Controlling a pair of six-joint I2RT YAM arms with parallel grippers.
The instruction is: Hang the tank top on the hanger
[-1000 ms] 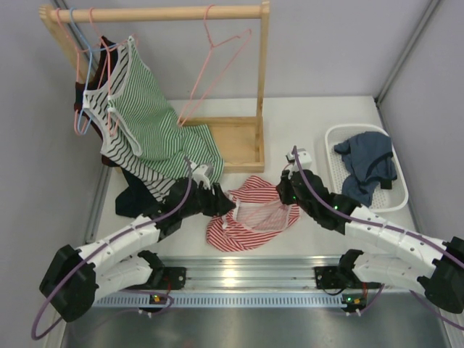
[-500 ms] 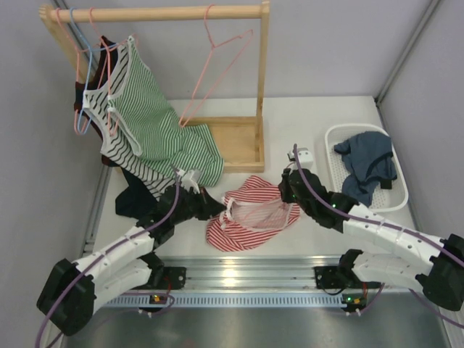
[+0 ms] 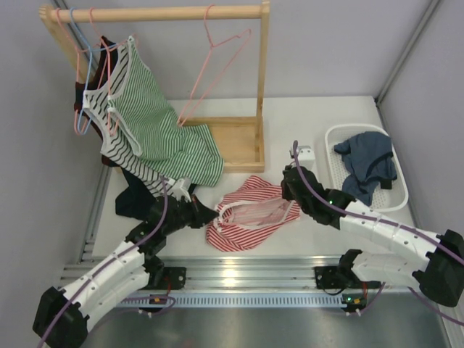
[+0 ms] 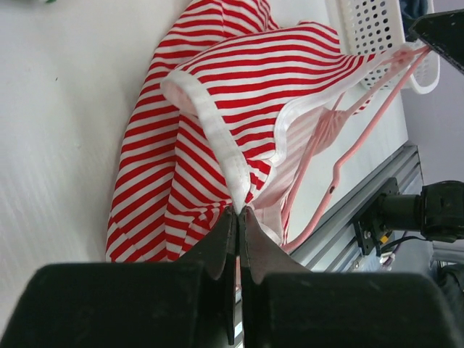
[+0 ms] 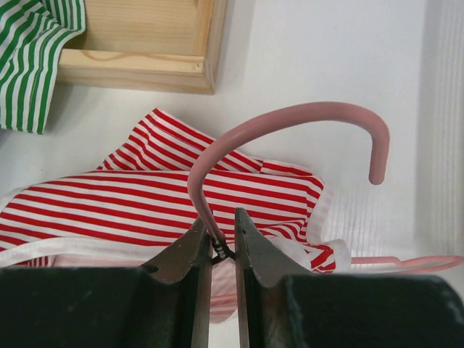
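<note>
Top external view: we see the tank top (image 3: 239, 235) bunched on the table (image 3: 304, 116), pinched at its left end.
From the left: a green-striped top (image 3: 152, 123) hangs on the wooden rack (image 3: 181, 12). In front of it our left gripper (image 3: 210, 214) has its jaws pressed together on the white trim at the tank top's left edge. The garment lies between the two arms with the hanger (image 5: 290, 114) partly inside it. Our right gripper (image 3: 288, 190) is clamped on the hanger's twisted neck just below the hook, which pokes out on the right side. Further right, a white basket (image 3: 333, 138) holds a dark blue garment (image 3: 366, 163).
</note>
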